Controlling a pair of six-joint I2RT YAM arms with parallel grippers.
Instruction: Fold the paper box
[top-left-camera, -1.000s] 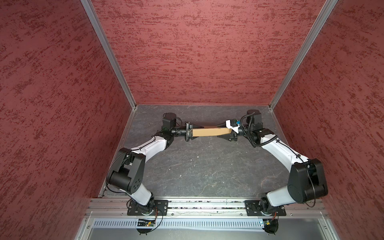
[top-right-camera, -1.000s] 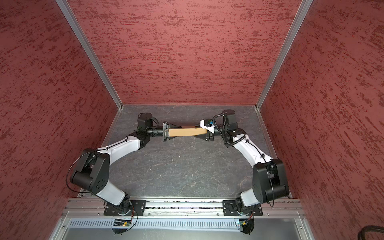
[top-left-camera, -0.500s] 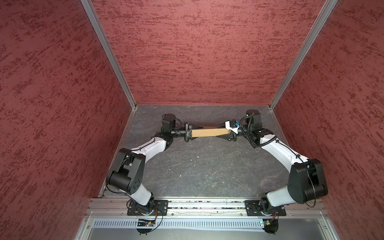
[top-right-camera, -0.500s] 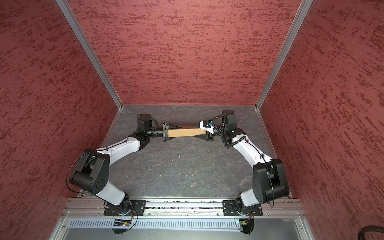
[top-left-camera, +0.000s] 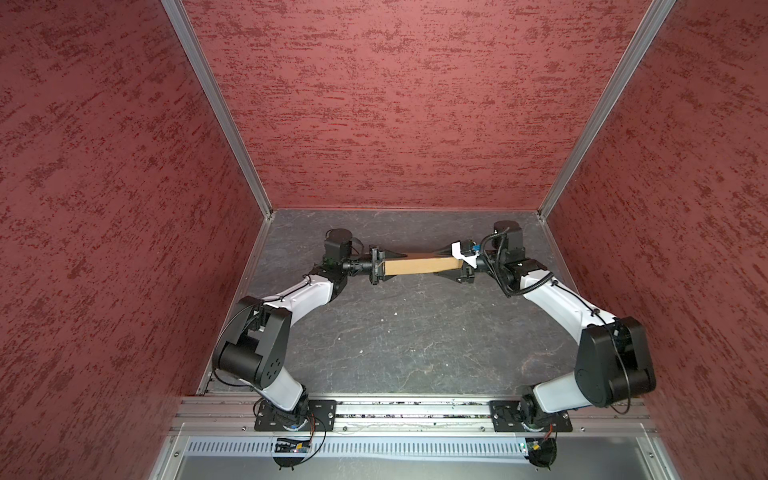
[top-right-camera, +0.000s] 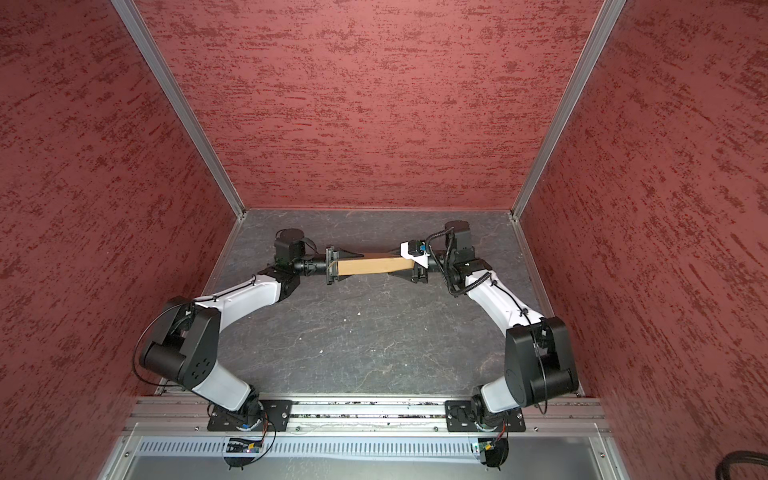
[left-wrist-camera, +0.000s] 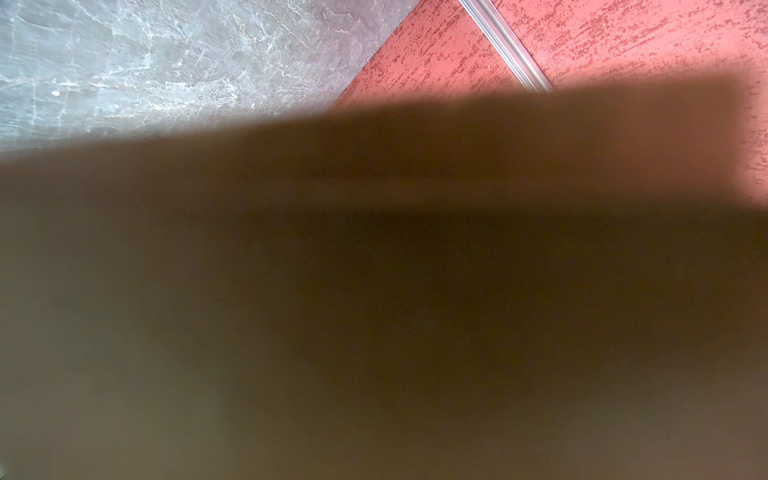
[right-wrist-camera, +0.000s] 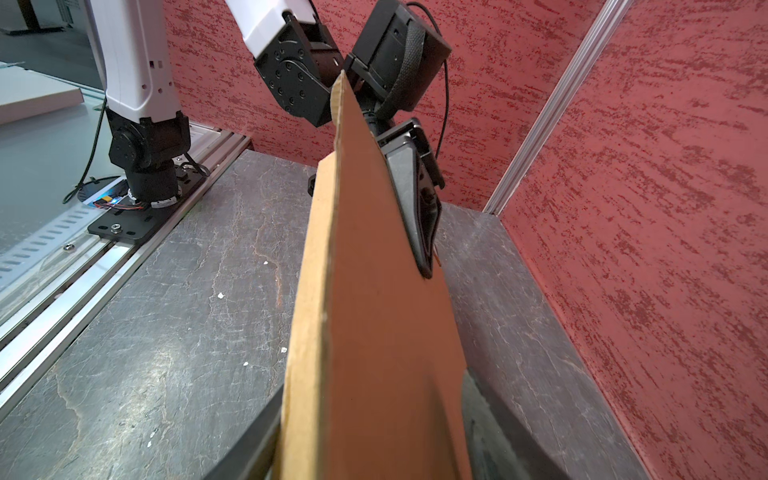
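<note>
The paper box (top-left-camera: 417, 265) (top-right-camera: 370, 266) is a flat tan cardboard piece held on edge above the back of the dark table, stretched between my two arms. My left gripper (top-left-camera: 388, 266) (top-right-camera: 343, 268) is shut on its left end; one of its fingers (right-wrist-camera: 415, 216) lies flat against the box's face. Cardboard (left-wrist-camera: 374, 311) fills most of the left wrist view and hides those jaws. My right gripper (top-left-camera: 440, 263) (top-right-camera: 392, 263) straddles the right end, with the box (right-wrist-camera: 374, 249) running between its two fingers (right-wrist-camera: 257, 432). I cannot tell whether they press on it.
Red textured walls (top-left-camera: 395, 104) close in the back and both sides. An aluminium rail (top-left-camera: 415, 409) with both arm bases runs along the front edge. The stone-like table top (top-left-camera: 415, 340) carries a few white flecks.
</note>
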